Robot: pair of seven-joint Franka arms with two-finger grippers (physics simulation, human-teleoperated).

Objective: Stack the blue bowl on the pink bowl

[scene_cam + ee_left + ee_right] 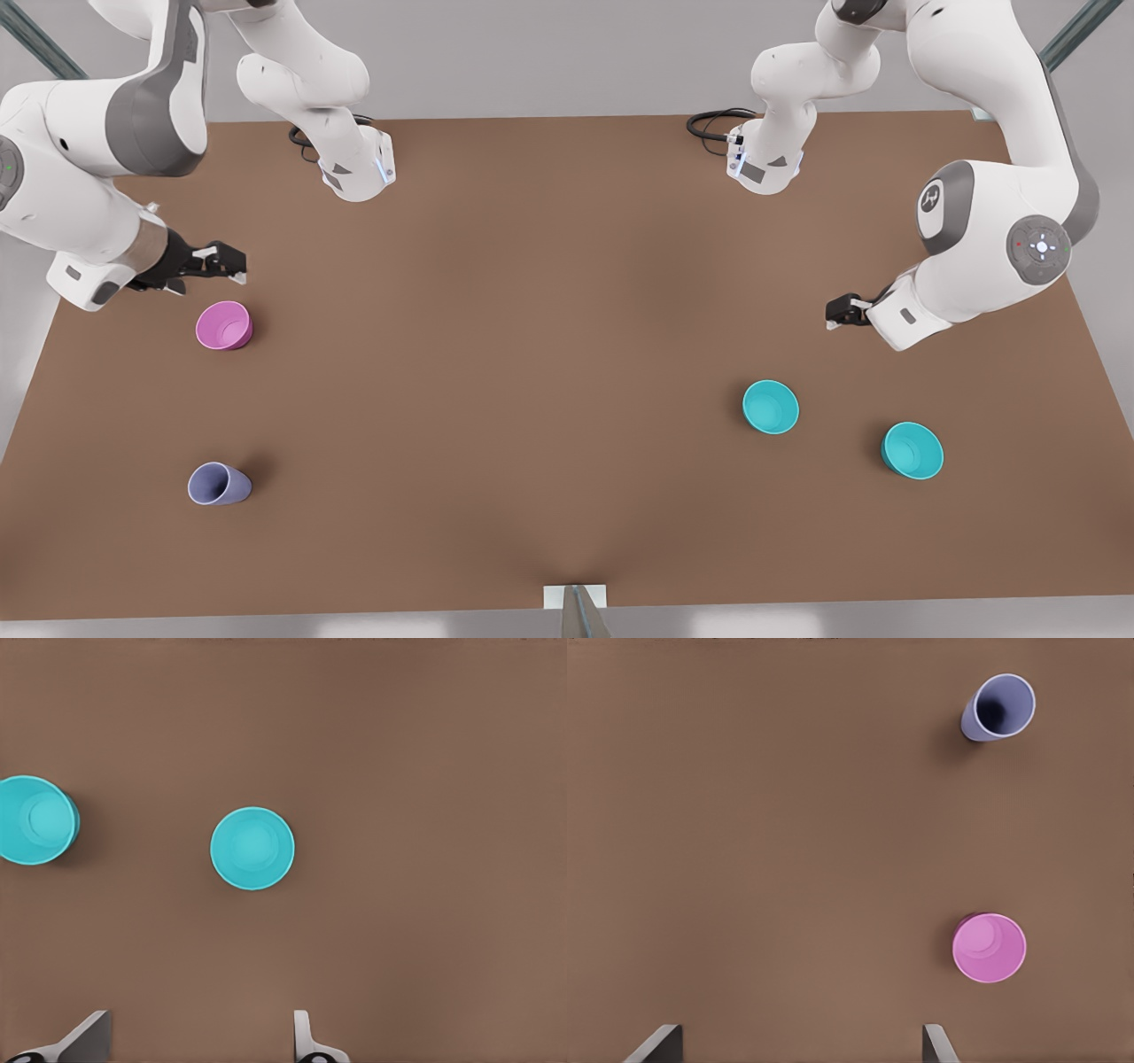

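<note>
1. Our left gripper (pixel 842 312) hangs above the brown tabletop (pixel 532 354) on the front view's right, holding nothing; in the left wrist view its two fingertips (pixel 303 1032) stand wide apart over bare surface.
2. The blue bowl (pixel 771 407) sits upright on the tabletop near this gripper, a little ahead of its fingers and apart from them; in the left wrist view it (pixel 252 849) lies between and beyond the fingertips.
3. A second teal bowl (pixel 912 450) sits farther from the left gripper, off to one side of the first and not touching it; the left wrist view catches it (pixel 35 819) at the frame edge.
4. Our right gripper (pixel 221 261) hovers on the front view's left, also empty, its fingertips (pixel 937 1045) spread wide.
5. The pink bowl (pixel 224 325) rests upright just beside the right gripper, close to one finger yet not touching; in the right wrist view it (pixel 990 947) appears just past that fingertip.
6. A lavender cup (pixel 219 484) stands well beyond the pink bowl from the right gripper; we also see it (pixel 998 707) in the right wrist view.
7. The pink bowl and blue bowl lie well apart, on opposite sides of the tabletop.
</note>
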